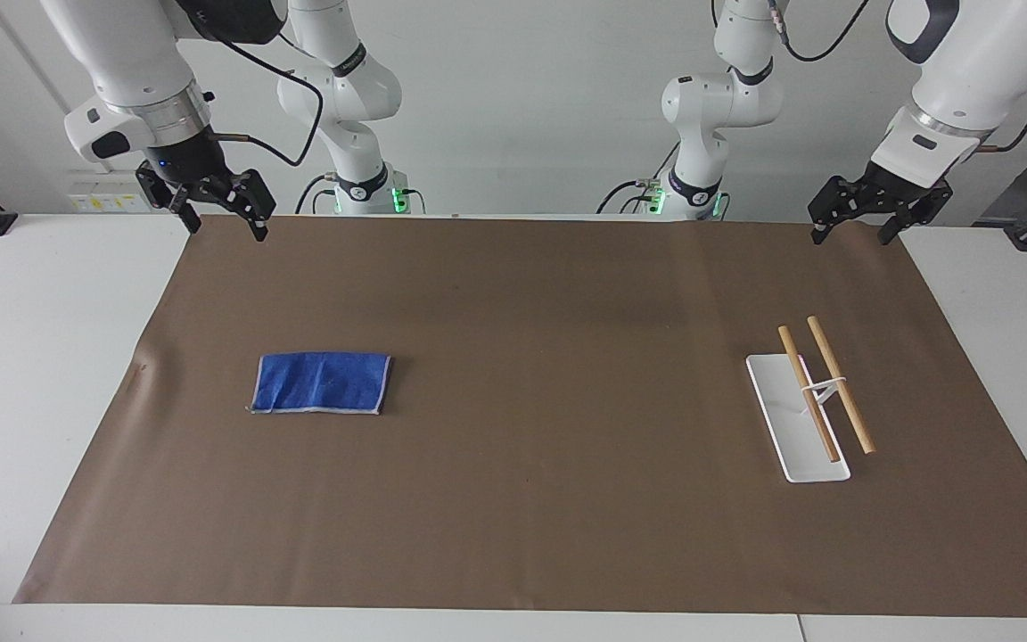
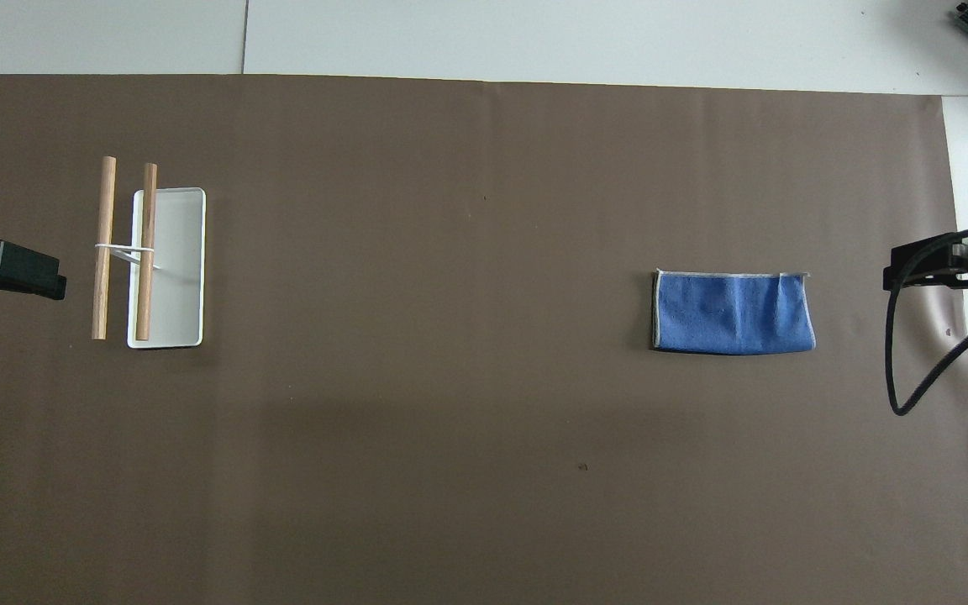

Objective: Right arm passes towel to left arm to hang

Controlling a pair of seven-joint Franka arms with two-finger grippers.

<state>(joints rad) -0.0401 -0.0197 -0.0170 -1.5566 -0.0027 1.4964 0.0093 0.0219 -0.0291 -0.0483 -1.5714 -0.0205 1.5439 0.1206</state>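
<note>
The blue towel (image 1: 321, 383) lies flat and folded on the brown mat (image 1: 531, 499), toward the right arm's end of the table; it also shows in the overhead view (image 2: 733, 313). My right gripper (image 1: 228, 230) hangs open and empty in the air over the mat's end on the right arm's side, apart from the towel. In the overhead view it (image 2: 946, 267) is beside the towel, over the mat's end. My left gripper (image 1: 850, 239) is open and empty, raised over the middle of the mat's edge at the left arm's end; it also shows in the overhead view (image 2: 9, 269).
A white tray (image 1: 788, 419) with two wooden rods (image 1: 839, 383) on a stand sits on the mat toward the left arm's end; it also shows in the overhead view (image 2: 177, 277). A black cable (image 2: 925, 370) hangs from the right wrist.
</note>
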